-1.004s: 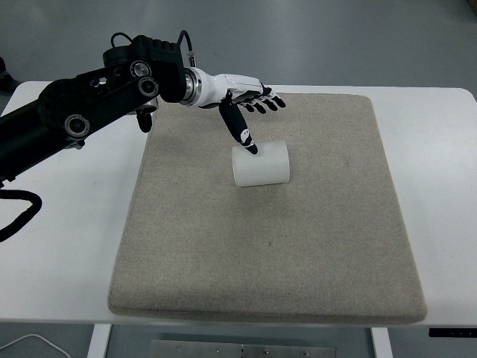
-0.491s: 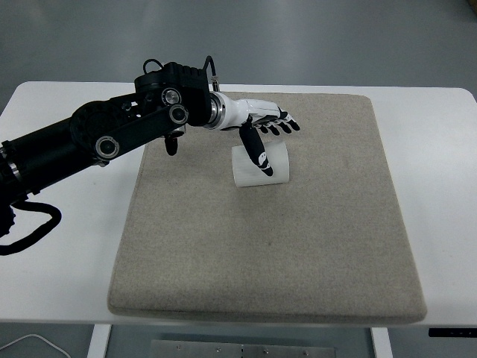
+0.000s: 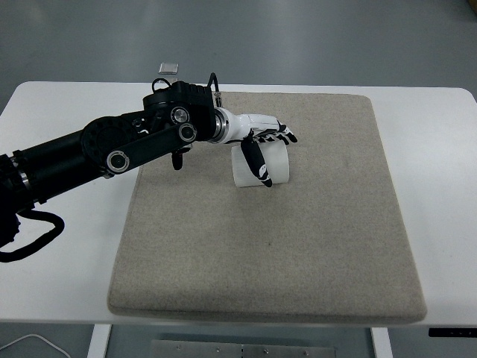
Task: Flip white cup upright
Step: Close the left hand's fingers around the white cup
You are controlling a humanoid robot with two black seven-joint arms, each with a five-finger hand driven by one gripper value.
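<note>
A white cup (image 3: 277, 168) lies on its side on the grey mat (image 3: 298, 246), a little above the mat's middle. My left hand (image 3: 267, 145) reaches in from the left and sits over the cup. Its fingers (image 3: 282, 134) curl over the cup's far side and its thumb (image 3: 259, 165) lies across the near side. The hand grips the cup, which still rests on the mat. The cup's left end is partly hidden by the hand. The right arm is out of view.
The mat lies on a white table (image 3: 67, 253). My left arm (image 3: 97, 153) crosses the table's left part and the mat's upper left corner. A black cable (image 3: 33, 235) loops at the left edge. A small grey object (image 3: 168, 68) lies on the floor behind the table.
My left hand has moved forward and down over the cup. The fingers, spread above it before, now close around it. The cup has not visibly moved.
</note>
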